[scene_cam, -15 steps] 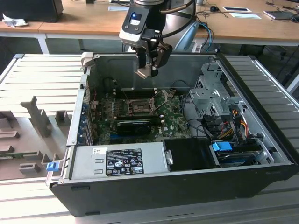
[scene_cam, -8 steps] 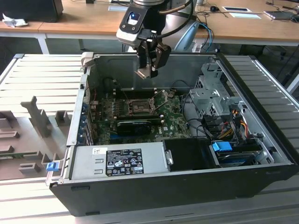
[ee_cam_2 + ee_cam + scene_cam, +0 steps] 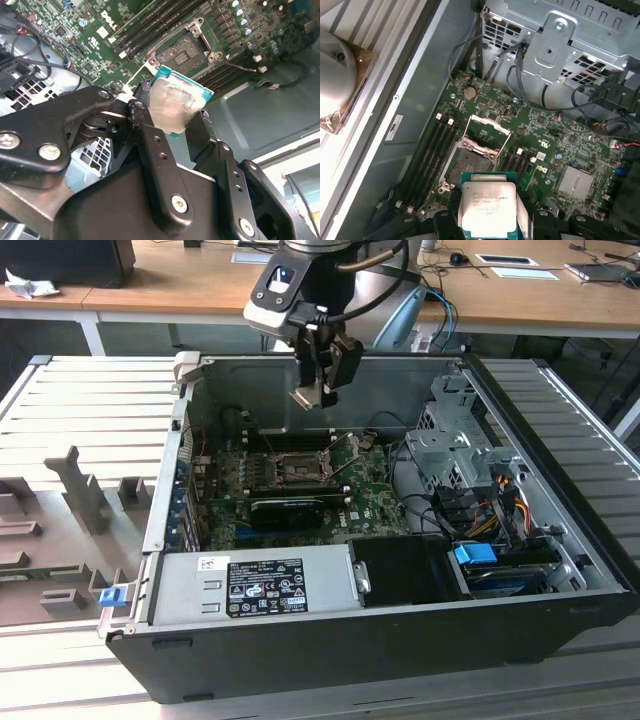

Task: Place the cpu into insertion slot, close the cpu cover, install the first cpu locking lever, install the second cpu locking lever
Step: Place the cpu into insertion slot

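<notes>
My gripper [image 3: 315,390] hangs over the open computer case, above the motherboard, and is shut on the cpu [image 3: 308,397]. In both wrist views the cpu [image 3: 487,207] is a pale silvery square with a teal edge, pinched between two black fingers [image 3: 145,122]. Below it lies the insertion slot [image 3: 465,167], a dark square socket with a silver rim [image 3: 186,54], with nothing in it. The cpu cover [image 3: 487,134] stands hinged open at the socket's right side. The cpu is well above the slot [image 3: 298,468] and apart from it. Thin wire levers [image 3: 343,455] stand raised beside the socket.
A long black card [image 3: 285,508] lies just in front of the socket. Black memory slots [image 3: 437,150] flank it. A power supply [image 3: 255,585] fills the case's near side; a drive cage [image 3: 450,440] and cables [image 3: 500,500] sit on the exterior view's right.
</notes>
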{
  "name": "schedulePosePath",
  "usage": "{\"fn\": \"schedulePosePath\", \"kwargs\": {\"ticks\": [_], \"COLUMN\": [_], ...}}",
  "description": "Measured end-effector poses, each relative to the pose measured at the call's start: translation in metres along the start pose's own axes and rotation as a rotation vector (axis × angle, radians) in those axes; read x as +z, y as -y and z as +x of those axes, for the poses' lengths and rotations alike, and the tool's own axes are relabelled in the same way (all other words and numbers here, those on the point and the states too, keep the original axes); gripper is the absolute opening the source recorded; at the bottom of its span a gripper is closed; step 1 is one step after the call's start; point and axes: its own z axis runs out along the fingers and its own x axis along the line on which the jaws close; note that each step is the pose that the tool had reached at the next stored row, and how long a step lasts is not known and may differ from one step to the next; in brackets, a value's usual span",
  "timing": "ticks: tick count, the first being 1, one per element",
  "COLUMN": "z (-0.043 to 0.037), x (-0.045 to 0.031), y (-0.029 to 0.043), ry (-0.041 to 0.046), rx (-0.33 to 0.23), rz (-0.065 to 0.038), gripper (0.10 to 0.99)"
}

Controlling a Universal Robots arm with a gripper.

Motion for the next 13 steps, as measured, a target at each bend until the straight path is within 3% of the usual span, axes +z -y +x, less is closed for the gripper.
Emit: {"fn": "schedulePosePath", "kwargs": {"ticks": [13], "z": [0.0], "x": [0.0011], "y": [0.0001], "ry": [0.0127], "rx": [0.134], "rz": [-0.001], "gripper": [0.525]}}
